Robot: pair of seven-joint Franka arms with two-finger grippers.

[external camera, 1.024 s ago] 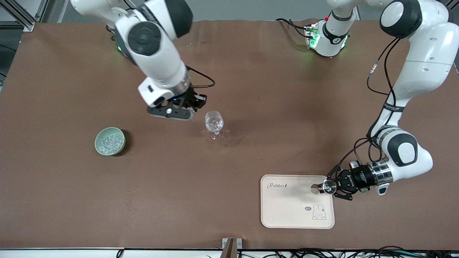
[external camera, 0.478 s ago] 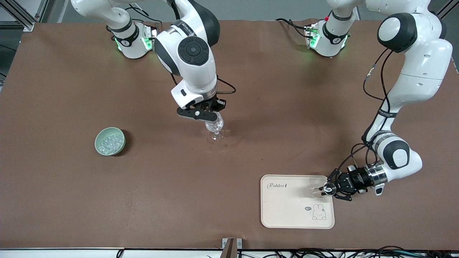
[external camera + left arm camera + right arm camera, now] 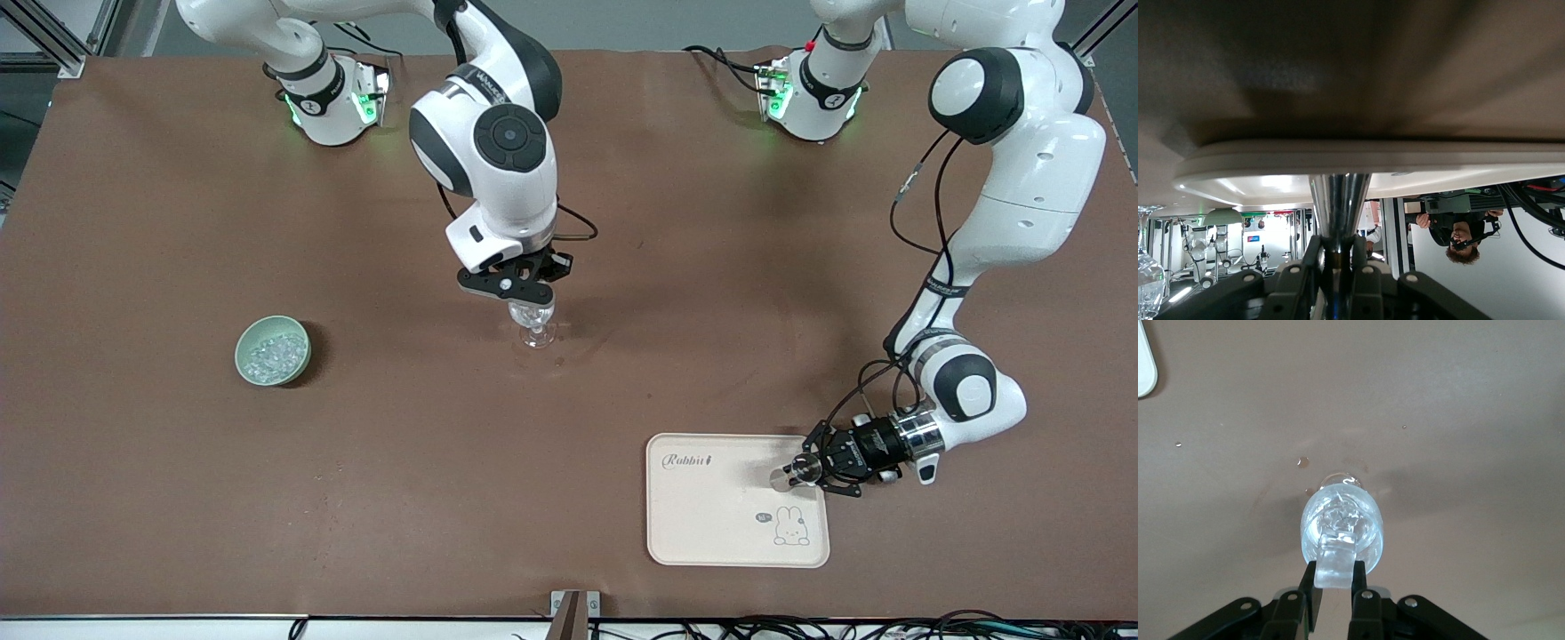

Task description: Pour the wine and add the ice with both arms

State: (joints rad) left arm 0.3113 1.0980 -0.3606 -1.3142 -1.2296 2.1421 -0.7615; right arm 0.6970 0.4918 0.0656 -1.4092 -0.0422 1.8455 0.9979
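Observation:
A clear wine glass point(image 3: 534, 327) stands mid-table with ice chunks in its bowl; it also shows in the right wrist view point(image 3: 1341, 520). My right gripper point(image 3: 523, 298) hangs right over the glass, shut on a whitish ice chunk point(image 3: 1335, 565) held just above the rim. My left gripper point(image 3: 807, 469) lies low at the cream tray's point(image 3: 711, 524) edge toward the left arm's end. It is shut on the narrow neck of a shiny metal vessel point(image 3: 1339, 200), whose end point(image 3: 782, 480) is over the tray. A green bowl point(image 3: 273, 350) holds several ice chunks.
The tray has a rabbit print point(image 3: 789, 526) and its rim point(image 3: 1338, 155) fills the left wrist view. Small water drops point(image 3: 1302, 461) lie on the brown tabletop by the glass. A tray corner point(image 3: 1143, 367) shows in the right wrist view.
My right gripper moved from beside the glass, on the bowl's side, to directly over it with the ice. My left arm came down, lowering the vessel toward the tray.

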